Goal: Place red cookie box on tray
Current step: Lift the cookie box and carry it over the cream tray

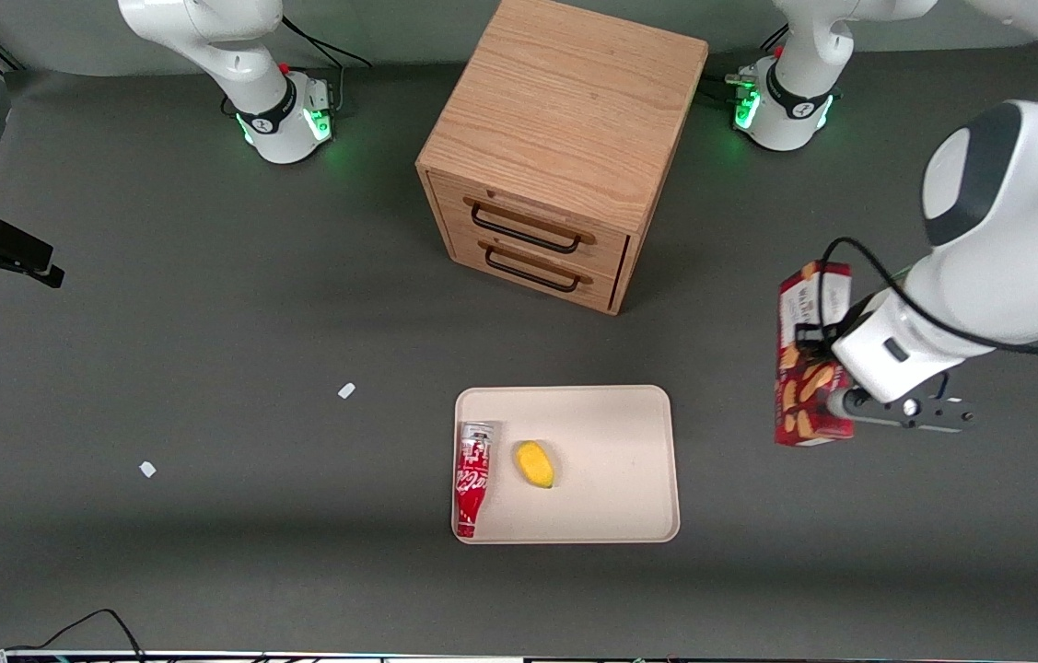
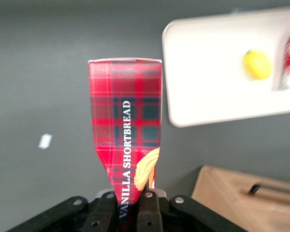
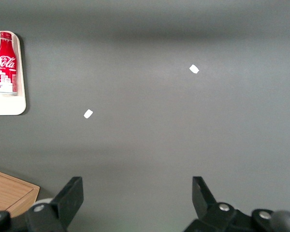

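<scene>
The red cookie box [image 1: 804, 368] hangs in the air toward the working arm's end of the table, beside the tray and apart from it. In the left wrist view its red tartan side reads "VANILLA SHORTBREAD" [image 2: 127, 125]. My left gripper [image 2: 129, 205] is shut on the box's narrow end, one finger [image 2: 149, 212] pressed against each face. From the front, the gripper [image 1: 836, 373] is mostly covered by the arm's wrist. The beige tray [image 1: 611, 433] lies flat on the table, also seen as tray [image 2: 208, 72].
On the tray lie a red soda bottle [image 1: 472, 477] and a small yellow fruit [image 1: 535, 463]. A wooden two-drawer cabinet [image 1: 555, 147] stands farther from the front camera than the tray. Two white scraps [image 1: 346, 390] lie toward the parked arm's end.
</scene>
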`<state>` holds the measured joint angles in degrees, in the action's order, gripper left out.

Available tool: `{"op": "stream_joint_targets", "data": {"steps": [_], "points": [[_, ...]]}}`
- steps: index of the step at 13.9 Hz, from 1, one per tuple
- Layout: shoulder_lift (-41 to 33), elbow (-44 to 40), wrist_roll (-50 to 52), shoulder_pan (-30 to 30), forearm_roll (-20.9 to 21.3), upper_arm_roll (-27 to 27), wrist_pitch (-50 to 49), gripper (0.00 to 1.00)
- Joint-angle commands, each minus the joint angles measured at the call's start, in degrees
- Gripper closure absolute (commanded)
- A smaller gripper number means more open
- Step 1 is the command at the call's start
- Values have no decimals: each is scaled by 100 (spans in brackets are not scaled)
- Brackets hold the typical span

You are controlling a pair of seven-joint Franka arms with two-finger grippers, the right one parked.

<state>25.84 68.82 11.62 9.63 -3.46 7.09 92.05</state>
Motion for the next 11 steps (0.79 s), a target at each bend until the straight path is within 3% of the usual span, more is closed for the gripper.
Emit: {"op": "stream_joint_targets", "data": {"steps": [1,4,6,11], "points": [[754,-624,665,214,-85,64,530,100],[1368,-633,1139,582,124,82,1093,100],[1807,-580,1648,837,755,100,1497,100],[2310,-168,1783,979,829,56,2684,100]]}}
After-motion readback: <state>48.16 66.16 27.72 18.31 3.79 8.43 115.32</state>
